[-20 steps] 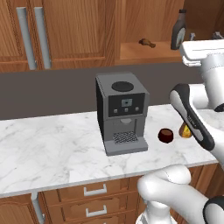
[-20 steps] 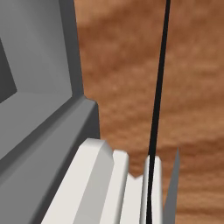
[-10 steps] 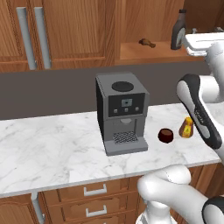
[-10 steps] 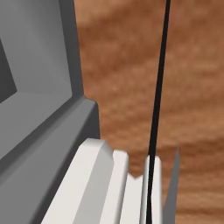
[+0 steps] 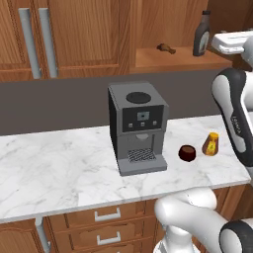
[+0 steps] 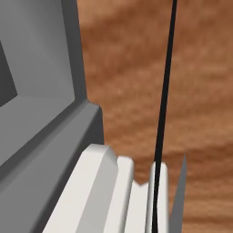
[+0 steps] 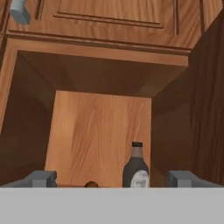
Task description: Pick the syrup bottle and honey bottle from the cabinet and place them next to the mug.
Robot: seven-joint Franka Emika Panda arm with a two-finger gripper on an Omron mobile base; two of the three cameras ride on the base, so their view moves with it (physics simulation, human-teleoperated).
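Wood, marble and matt grey plastic
Grainy reddish wood cabinet [image 5: 173, 54], glossy veined marble surface [image 5: 59, 163], matt grey coffee machine [image 5: 138, 126].

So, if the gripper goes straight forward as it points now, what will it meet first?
Probably the syrup bottle: it stands between the open gripper fingertips, slightly right of centre, in the cabinet. Depth is unclear, so it might pass beside it.

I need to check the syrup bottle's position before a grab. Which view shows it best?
The left base view: the whole syrup bottle stands upright on the cabinet shelf. The hand view shows its upper part, cut off below; the right base view, wood and grey panels.
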